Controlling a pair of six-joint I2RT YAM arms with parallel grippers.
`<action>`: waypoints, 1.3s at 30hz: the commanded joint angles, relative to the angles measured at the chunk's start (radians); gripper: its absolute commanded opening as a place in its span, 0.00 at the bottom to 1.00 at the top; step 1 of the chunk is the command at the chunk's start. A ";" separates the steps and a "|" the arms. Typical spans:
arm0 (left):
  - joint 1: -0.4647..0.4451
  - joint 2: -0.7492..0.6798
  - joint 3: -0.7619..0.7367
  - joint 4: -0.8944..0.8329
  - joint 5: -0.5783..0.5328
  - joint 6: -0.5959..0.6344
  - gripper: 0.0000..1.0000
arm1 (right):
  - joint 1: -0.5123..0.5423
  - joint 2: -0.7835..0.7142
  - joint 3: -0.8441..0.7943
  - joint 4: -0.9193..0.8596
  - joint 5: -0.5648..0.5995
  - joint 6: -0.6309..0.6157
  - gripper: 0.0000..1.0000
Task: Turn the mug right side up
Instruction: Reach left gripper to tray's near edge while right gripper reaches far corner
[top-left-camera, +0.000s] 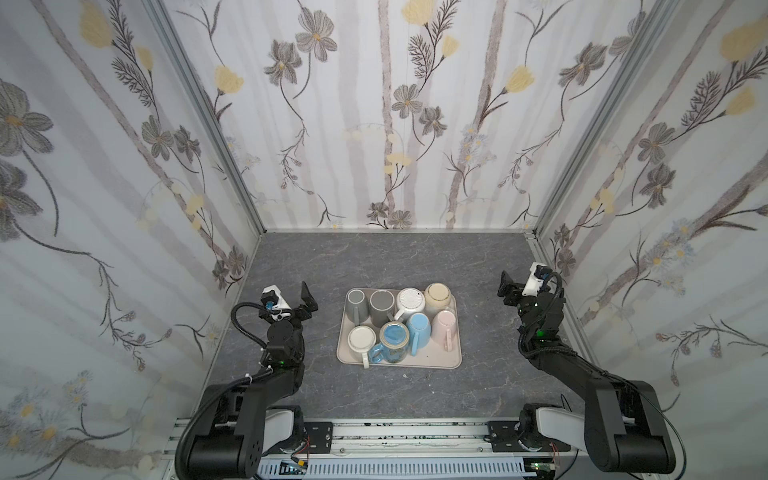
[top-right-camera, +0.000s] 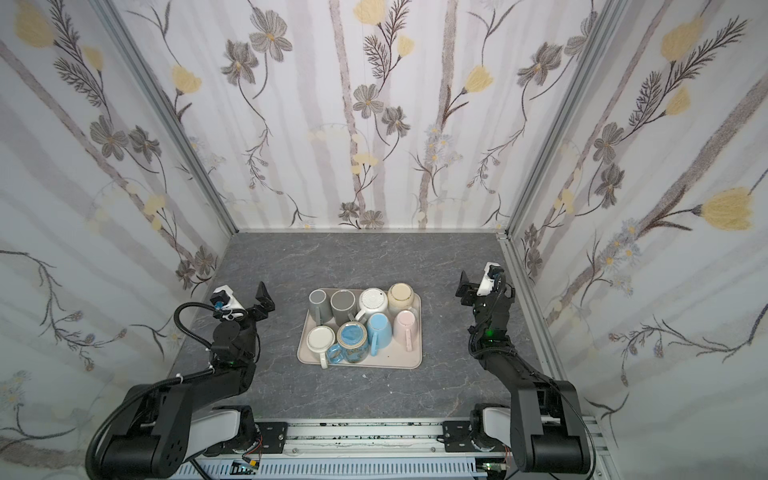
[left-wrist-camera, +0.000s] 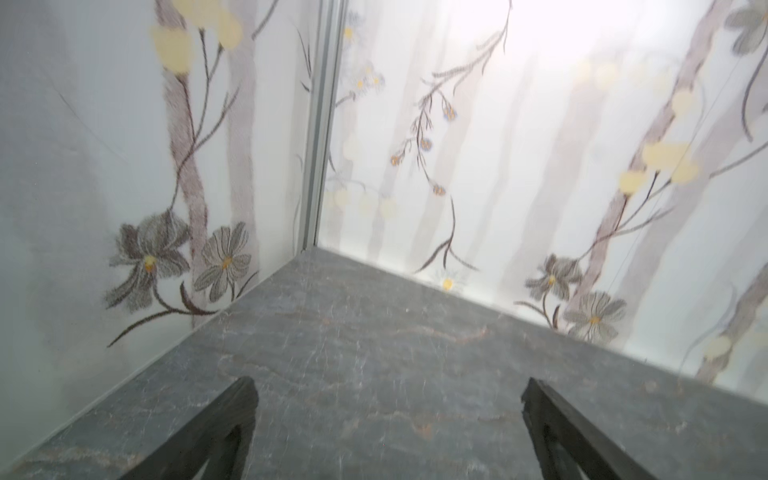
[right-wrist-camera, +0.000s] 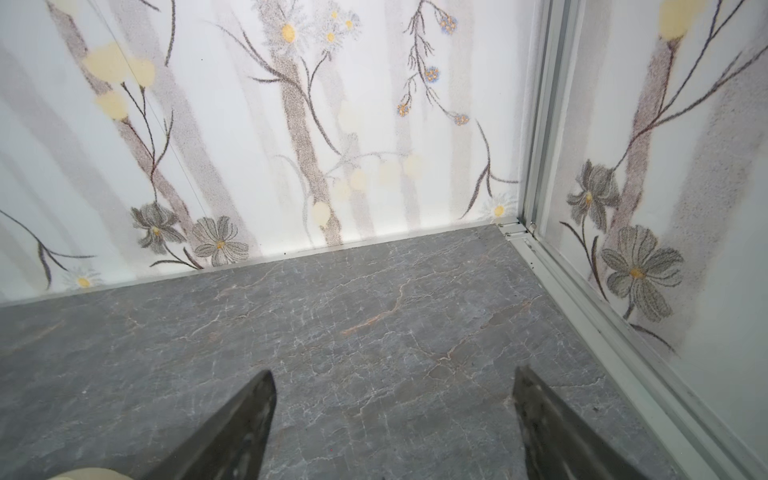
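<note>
Right gripper (top-left-camera: 508, 288) near tray (top-left-camera: 432, 360) of mugs (top-left-camera: 418, 328)

Floral wallpaper panels (top-left-camera: 395, 124) on three sides enclose a grey marbled tabletop (top-left-camera: 374, 257), joined by metal corner posts (top-left-camera: 206, 116).

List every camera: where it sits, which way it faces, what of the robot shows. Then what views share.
Both top views: high at the front, looking down on the grey marble-patterned tabletop, the beige rectangular tray of assorted ceramic mugs, left claw and right claw.
Left wrist: on the left arm, facing the back left corner; only the open left claw shows.
Right wrist: on the right arm, facing the back right corner; only the open right claw shows.
Shared: all show tabletop and floral-print walls.
</note>
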 joint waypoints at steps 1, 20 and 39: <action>0.003 -0.126 0.062 -0.403 -0.027 -0.166 1.00 | 0.013 -0.043 0.072 -0.353 -0.027 0.158 0.79; 0.006 -0.056 0.239 -1.039 0.634 -0.395 0.84 | 0.266 0.106 0.075 -0.635 -0.319 0.387 0.57; 0.007 0.258 0.216 -0.916 0.858 -0.483 0.34 | 0.261 0.445 0.328 -0.752 -0.376 0.269 0.33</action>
